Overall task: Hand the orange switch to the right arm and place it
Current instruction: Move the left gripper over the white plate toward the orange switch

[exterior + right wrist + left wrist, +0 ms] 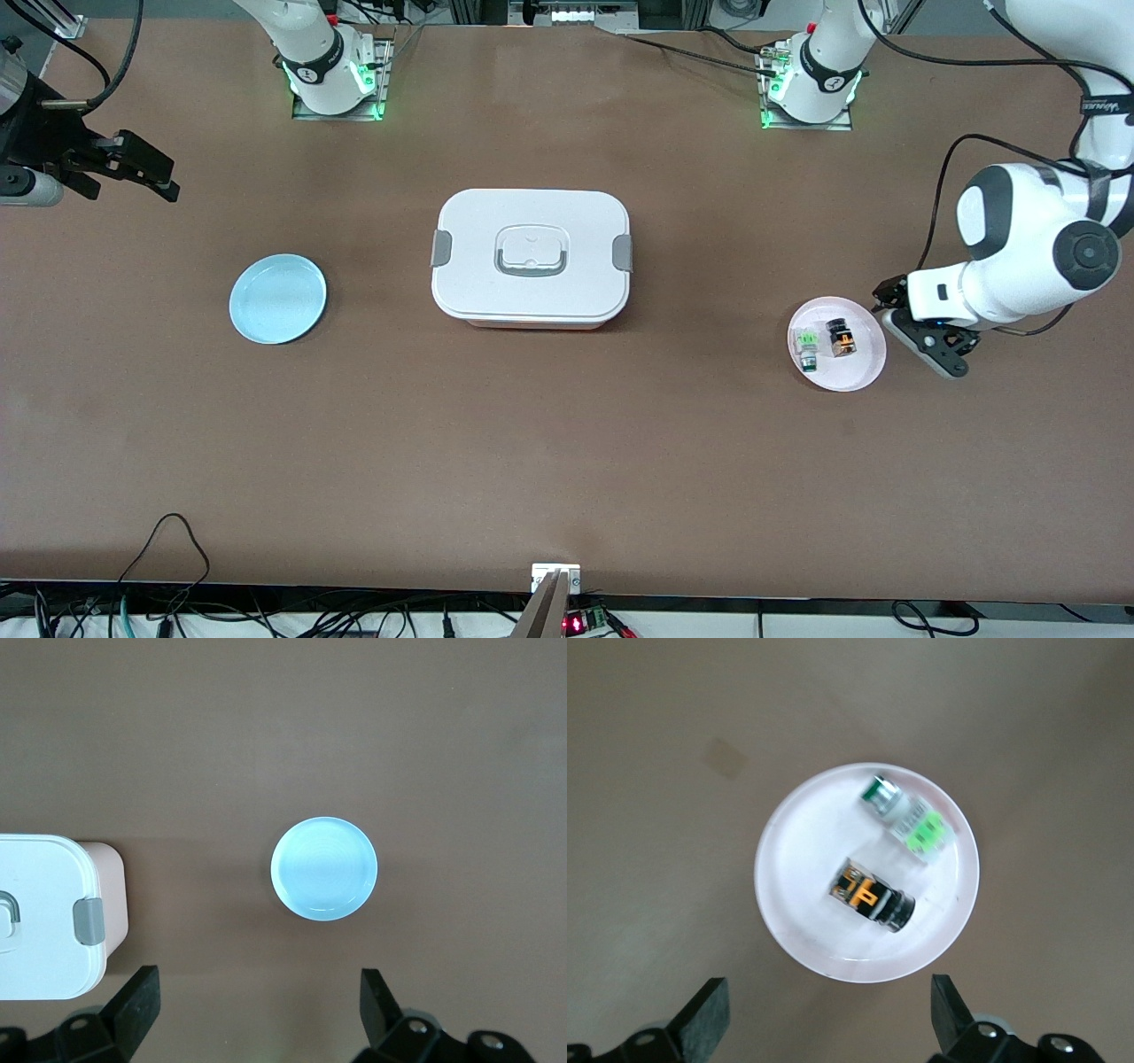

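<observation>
On pink dish (864, 377): orange switch (842, 338).

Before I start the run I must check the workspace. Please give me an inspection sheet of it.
Surface: brown table, no spills seen.
Job's things: orange switch lies in the pink dish, beside the green switch; blue plate toward the right arm's end.
Clutter: closed white box mid-table.
End effectors: left end effector open, beside the pink dish; right end effector open, waiting over the table's edge at the right arm's end.
Cables: black cables at the table edge nearest the front camera.
Surroundings: two arm bases lit green.
</observation>
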Controlling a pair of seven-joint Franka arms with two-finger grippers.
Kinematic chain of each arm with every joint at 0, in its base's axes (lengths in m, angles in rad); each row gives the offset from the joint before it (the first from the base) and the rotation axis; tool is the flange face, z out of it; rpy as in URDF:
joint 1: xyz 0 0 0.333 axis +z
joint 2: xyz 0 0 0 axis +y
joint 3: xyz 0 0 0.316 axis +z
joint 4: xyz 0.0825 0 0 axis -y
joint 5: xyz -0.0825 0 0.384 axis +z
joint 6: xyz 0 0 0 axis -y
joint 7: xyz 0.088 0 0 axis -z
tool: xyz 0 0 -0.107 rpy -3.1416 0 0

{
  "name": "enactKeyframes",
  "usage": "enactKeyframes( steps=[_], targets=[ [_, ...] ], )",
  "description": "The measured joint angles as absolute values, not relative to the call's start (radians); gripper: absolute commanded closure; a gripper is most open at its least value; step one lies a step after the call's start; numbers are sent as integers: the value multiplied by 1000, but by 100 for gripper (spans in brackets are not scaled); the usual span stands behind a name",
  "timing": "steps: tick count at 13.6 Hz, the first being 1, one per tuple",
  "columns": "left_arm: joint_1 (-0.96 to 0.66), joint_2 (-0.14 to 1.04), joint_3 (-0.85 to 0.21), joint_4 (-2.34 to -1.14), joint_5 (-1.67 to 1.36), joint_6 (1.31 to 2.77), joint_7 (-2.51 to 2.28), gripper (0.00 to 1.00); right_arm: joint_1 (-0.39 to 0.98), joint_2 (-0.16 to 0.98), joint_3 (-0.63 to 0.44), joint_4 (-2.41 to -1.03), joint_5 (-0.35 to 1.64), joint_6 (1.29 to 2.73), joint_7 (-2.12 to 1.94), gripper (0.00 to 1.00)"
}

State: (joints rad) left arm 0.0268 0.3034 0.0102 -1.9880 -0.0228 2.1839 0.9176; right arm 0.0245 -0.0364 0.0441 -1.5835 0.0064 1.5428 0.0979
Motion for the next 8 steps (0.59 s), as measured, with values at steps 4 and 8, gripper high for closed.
enactKeyframes(
  steps=[4, 8],
  targets=[
    [27, 348, 8, -2095, -23, 2324, 1067, 0, 24, -36, 43, -1583, 6, 1541, 98, 0],
    [27, 381, -5, -2123, -23, 2425, 1088, 0, 24, -36, 43, -1583, 6, 1525, 98, 0]
  ],
)
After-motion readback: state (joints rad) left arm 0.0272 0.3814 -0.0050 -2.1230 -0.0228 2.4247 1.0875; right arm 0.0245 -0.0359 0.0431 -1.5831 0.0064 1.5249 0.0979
